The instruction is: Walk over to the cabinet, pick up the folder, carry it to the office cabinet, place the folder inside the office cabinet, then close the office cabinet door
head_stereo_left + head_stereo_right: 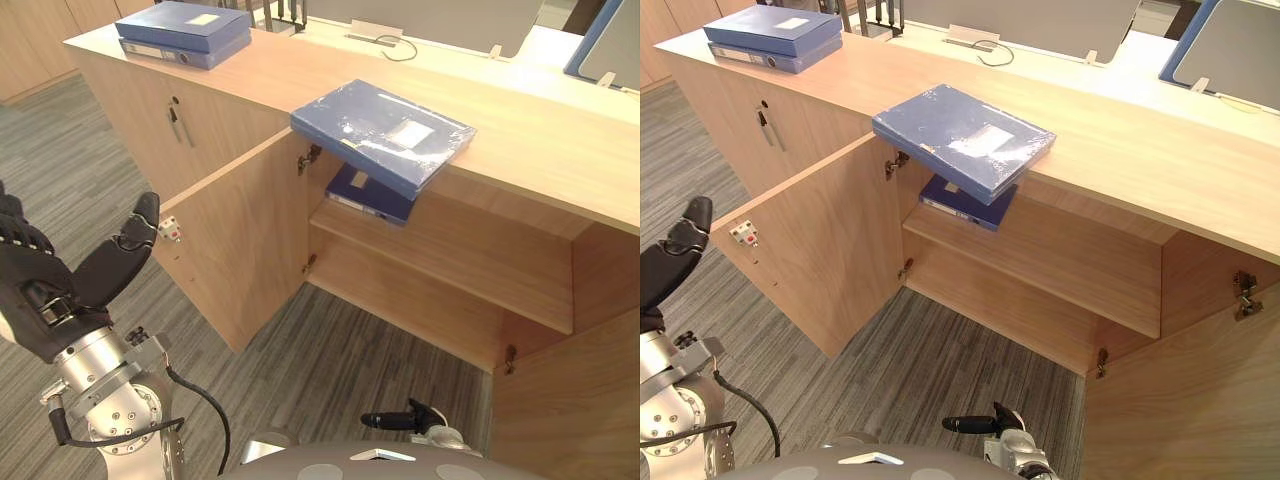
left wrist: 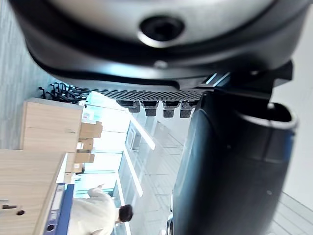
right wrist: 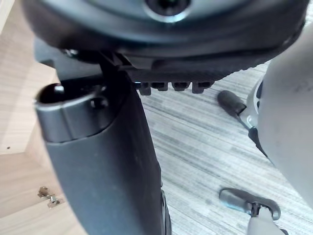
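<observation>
Step in hand: pickup, not yet begun. Blue plastic-wrapped folder is laid on light wooden surface at frame centre, overhanging open cabinet compartment. Left hand, lower left, and right hand are held relaxed and empty. Next: hands to be raised to overhanging edge.

No text, number or brand can be read. A pale label is noted on the blue folder atop the cabinet; print unresolved. Labels on the stacked folders at the cabinet's far left end and on the shelved folder inside it are equally illegible. A white tag, red-marked, is seen on the cabinet's open door.
</observation>
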Controlling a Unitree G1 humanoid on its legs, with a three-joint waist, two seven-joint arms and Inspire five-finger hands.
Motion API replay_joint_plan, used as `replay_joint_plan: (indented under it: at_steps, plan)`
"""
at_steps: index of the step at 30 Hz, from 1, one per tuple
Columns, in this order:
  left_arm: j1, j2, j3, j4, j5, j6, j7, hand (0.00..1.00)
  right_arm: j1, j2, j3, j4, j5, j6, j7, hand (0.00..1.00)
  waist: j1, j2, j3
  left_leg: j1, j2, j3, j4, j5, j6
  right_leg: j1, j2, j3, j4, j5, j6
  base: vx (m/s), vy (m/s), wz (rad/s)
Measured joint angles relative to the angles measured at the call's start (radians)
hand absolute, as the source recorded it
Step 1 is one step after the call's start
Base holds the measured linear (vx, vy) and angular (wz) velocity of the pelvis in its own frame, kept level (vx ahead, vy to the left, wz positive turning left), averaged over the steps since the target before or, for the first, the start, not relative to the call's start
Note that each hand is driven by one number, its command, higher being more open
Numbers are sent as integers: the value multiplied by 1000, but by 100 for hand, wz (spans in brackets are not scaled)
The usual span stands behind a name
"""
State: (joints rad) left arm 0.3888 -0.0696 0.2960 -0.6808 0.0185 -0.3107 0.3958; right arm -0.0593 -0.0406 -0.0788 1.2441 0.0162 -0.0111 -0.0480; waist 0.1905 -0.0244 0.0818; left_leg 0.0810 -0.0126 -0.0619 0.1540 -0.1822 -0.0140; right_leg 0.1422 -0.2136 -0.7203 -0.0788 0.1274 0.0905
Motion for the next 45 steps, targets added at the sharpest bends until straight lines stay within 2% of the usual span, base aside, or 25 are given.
replay_joint_plan:
  at_steps: [4, 8, 13, 16, 19, 24, 29, 38, 45]
  plan:
    - [-11, 60, 17, -6, 1, -11, -8, 100, -12, 0, 1, 0, 0, 1, 7, 100, 0, 6, -3, 3, 3, 2, 0, 4, 6, 1, 3, 4, 0, 1, -2, 0, -4, -1]
    - [-55, 167, 9, -7, 28, -12, -34, 100, -27, -1, 12, -1, 0, 1, 22, 100, -3, 16, -3, 17, 5, 12, -2, 8, 9, 6, 5, 15, 0, 3, -5, 7, -12, -8]
    - [-154, 441, -123, -8, 86, -22, -127, 100, -39, -7, 57, -4, -1, 0, 42, 100, -13, 40, -13, 37, 7, 54, -17, 9, 11, -6, 5, 56, -1, 11, -8, 14, 7, -22]
    - [-209, 564, -188, -7, 141, -65, -183, 100, -40, -7, 82, -4, -1, -1, 48, 100, -26, 46, -19, 31, 8, 80, -19, 9, 10, -29, 6, 85, -6, 18, -11, 13, 21, -28]
    - [-255, 635, -214, -3, 179, -89, -218, 100, -32, -10, 88, -4, -1, -1, 54, 100, -36, 46, -20, 33, 10, 100, -18, 10, 10, -39, 7, 108, -6, 23, -13, 26, 12, -24]
    - [-276, 677, -226, 7, 227, -111, -224, 100, -21, -29, 87, -3, -1, -1, 60, 100, -32, 39, -24, 32, 10, 118, -19, 10, 10, -52, 7, 126, -7, 29, -16, 13, 2, -11]
    - [-276, 720, -230, 15, 278, -125, -222, 100, 5, -25, 71, -3, -1, -3, 60, 100, -28, 15, -39, 31, 10, 121, -19, 10, 10, -54, 6, 130, -7, 32, -17, 1, -1, -1]
    - [-266, 716, -259, 53, 413, -131, -158, 100, 14, -20, 71, -2, -1, -4, 59, 100, -29, -5, -50, 24, 13, 121, -19, 8, 7, -58, 7, 131, -7, 36, -21, 0, 0, 0]
    - [-262, 705, -362, 127, 584, -124, -114, 100, 9, -4, 92, -2, -2, -5, 40, 100, -34, -10, -55, 8, 15, 123, -16, 10, 5, -74, 9, 133, -7, 38, -25, 3, 0, 0]
